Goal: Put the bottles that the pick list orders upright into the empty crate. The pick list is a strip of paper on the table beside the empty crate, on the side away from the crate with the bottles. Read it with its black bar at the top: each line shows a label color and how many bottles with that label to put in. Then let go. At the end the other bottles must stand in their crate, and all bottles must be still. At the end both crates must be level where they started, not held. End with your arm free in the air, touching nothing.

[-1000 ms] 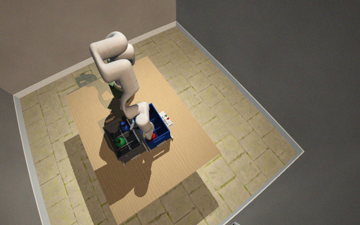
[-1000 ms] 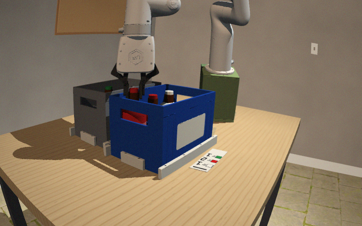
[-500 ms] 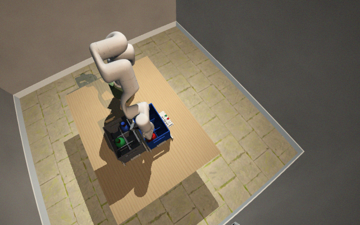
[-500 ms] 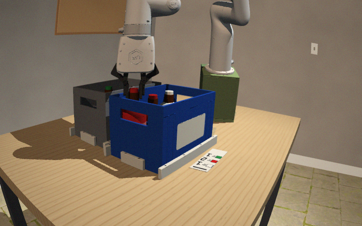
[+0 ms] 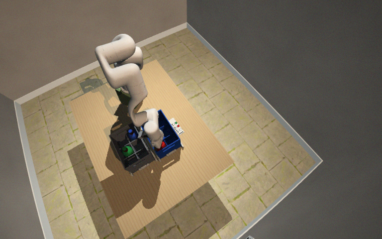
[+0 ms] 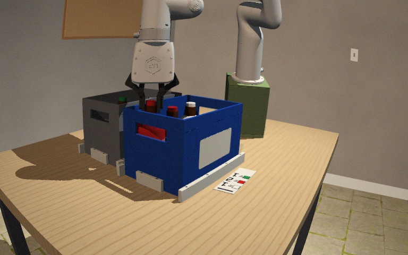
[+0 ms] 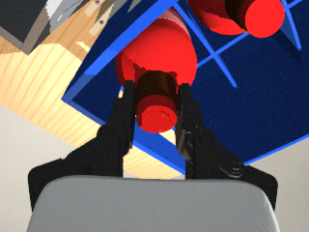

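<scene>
Notably, the red-capped bottle (image 6: 151, 106) (image 7: 155, 103) has brown glass.

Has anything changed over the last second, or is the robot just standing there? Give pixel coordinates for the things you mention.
Nothing visibly changed. The gripper (image 6: 151, 105) (image 7: 155, 96) stayed over the blue crate (image 5: 170, 124) (image 6: 162, 156) (image 7: 98, 62), with its fingers on either side of a red-capped bottle's neck; whether they press on it, I can't tell. Both crates, the bottles in view and the pick list (image 5: 176, 126) (image 6: 234, 180) stayed where they were.
</scene>
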